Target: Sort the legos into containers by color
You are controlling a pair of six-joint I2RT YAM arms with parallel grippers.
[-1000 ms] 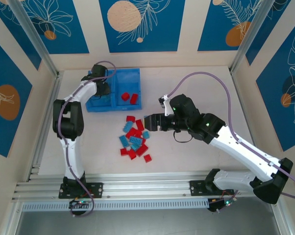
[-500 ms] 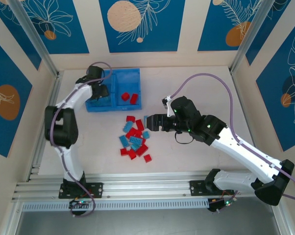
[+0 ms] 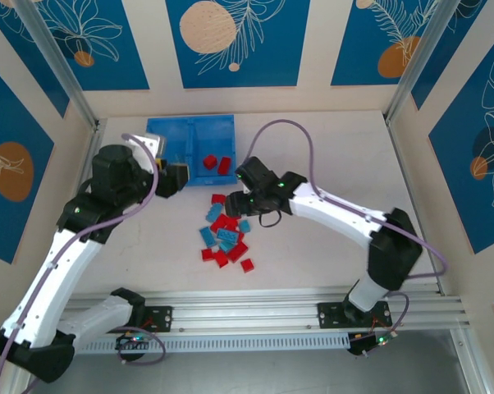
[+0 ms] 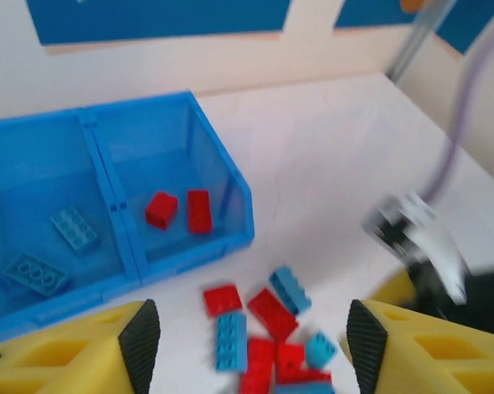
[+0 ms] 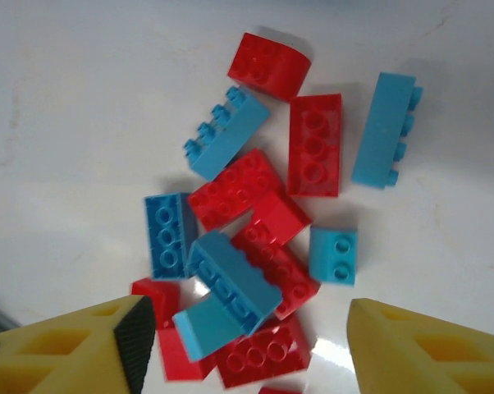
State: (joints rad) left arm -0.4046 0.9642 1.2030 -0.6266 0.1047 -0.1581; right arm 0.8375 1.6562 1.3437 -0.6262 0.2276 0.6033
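Note:
The pile of red and light blue legos [image 3: 225, 231] lies mid-table, in front of the blue bin [image 3: 189, 130]. The bin's left compartment [image 4: 34, 185] holds two light blue bricks [image 4: 75, 227]. Two red bricks [image 4: 161, 209] lie in the right compartment [image 4: 181, 148]. My left gripper [image 3: 176, 176] hangs open and empty by the bin's front wall, left of the pile [image 4: 272, 328]. My right gripper [image 5: 251, 345] is open straight above the pile [image 5: 255, 238], with a tilted light blue brick [image 5: 230, 283] between its fingers, untouched.
The right arm [image 4: 419, 238] reaches in close on the right of the left wrist view. Walls close the table at the back and sides. A metal rail [image 3: 247, 316] runs along the near edge. Bare white table [image 3: 329, 148] spreads right of the bin.
The left gripper has pulled back out of the bin's left compartment toward the front. The right gripper has shifted left and now hovers over the pile.

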